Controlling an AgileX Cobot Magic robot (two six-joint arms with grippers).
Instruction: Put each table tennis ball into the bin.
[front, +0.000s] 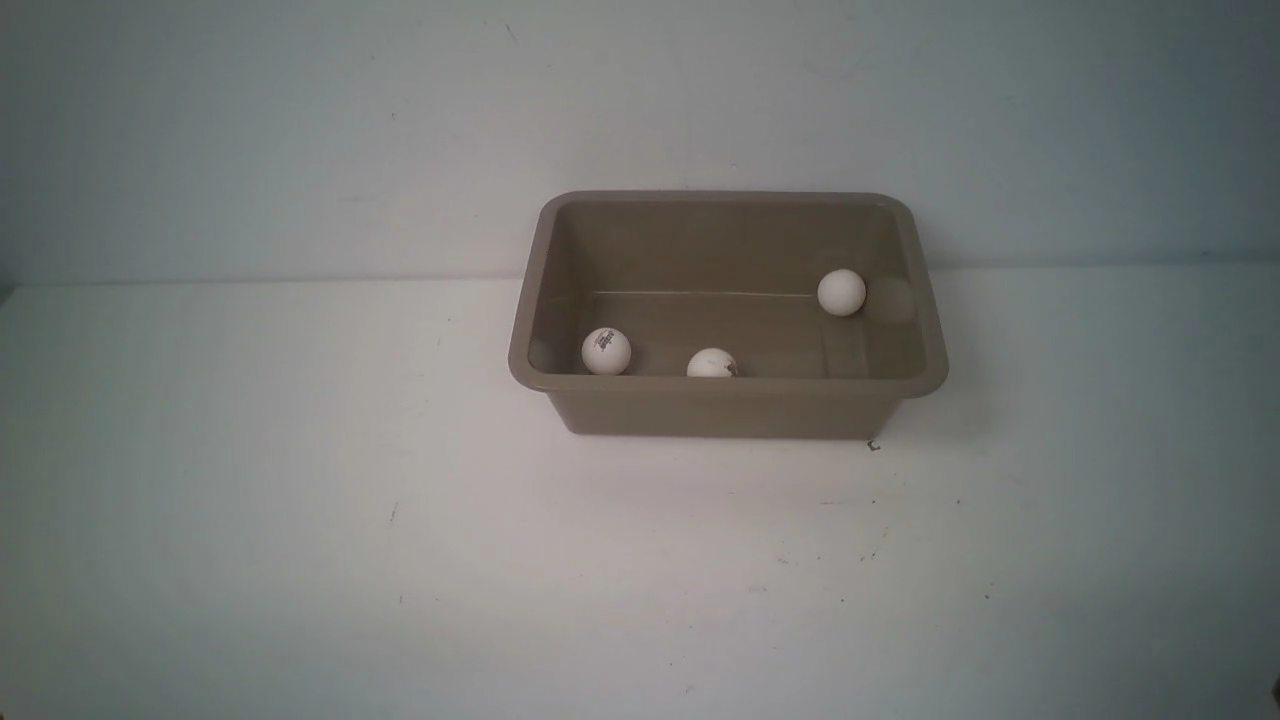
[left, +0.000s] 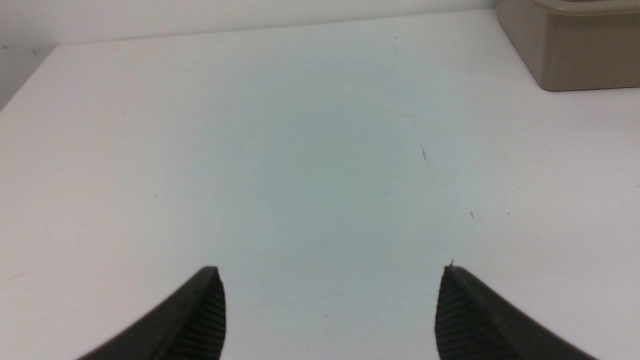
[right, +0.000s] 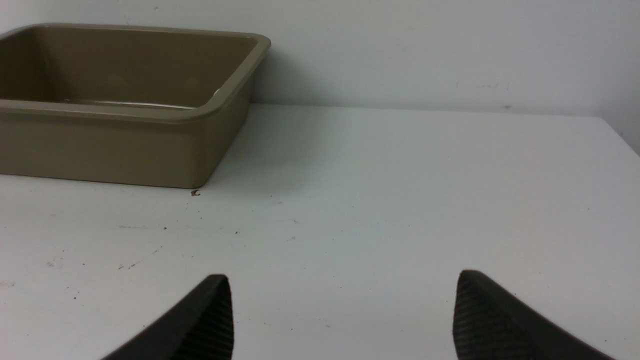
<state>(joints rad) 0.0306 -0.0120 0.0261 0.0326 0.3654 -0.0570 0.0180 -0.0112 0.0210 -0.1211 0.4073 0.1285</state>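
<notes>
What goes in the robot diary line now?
three small white table tennis balls: inside tan-brown plastic bin | left gripper: open, empty | right gripper: open, empty

From my station I count three table tennis balls (front: 606, 351) (front: 712, 363) (front: 841, 292); one bin (front: 727, 384); one desk (front: 300, 520); two claws, left claw (left: 330, 310) and right claw (right: 342, 315).

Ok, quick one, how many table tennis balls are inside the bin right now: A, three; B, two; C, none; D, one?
A: the front view shows three table tennis balls lying on the floor of the bin, with none on the table around it.
</notes>
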